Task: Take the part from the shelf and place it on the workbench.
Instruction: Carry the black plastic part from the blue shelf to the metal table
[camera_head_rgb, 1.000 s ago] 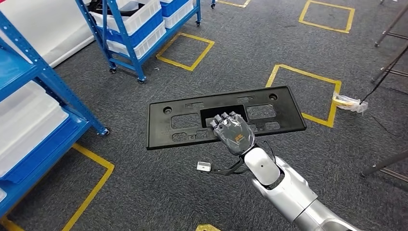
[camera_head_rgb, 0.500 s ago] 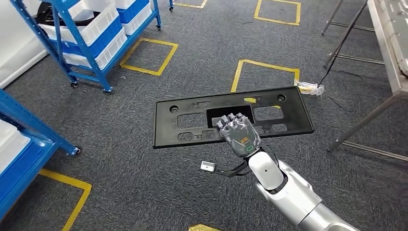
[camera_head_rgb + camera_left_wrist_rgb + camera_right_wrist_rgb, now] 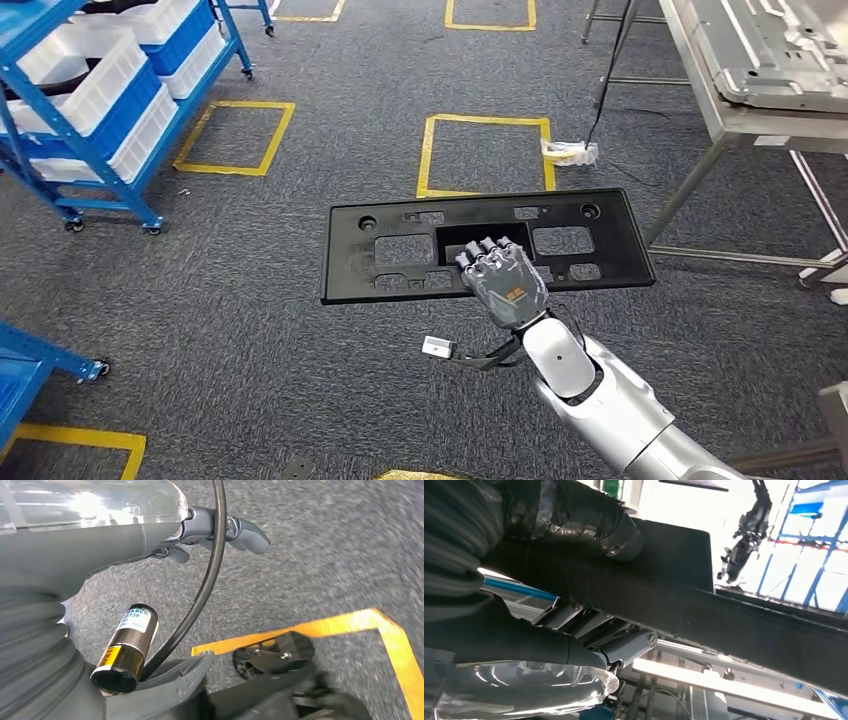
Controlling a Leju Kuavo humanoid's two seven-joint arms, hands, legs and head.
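While the right arm reaches forward, the right hand [image 3: 503, 281] grips the black panel [image 3: 400, 250], fingers hooked through its middle opening.

Grey carpeted floor [image 3: 250, 330] carries yellow tape squares [image 3: 485, 155]. A blue wheeled shelf [image 3: 95, 120] stands on it at the far left, holding white bins [image 3: 85, 85]. A metal bench [image 3: 745, 120] stands at the far right, bearing a grey metal panel [image 3: 770, 50].

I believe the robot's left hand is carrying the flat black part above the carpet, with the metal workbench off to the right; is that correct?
Not quite: the head view shows the right hand, not the left, carrying the flat black part above the carpet. The metal workbench does stand off to the right.
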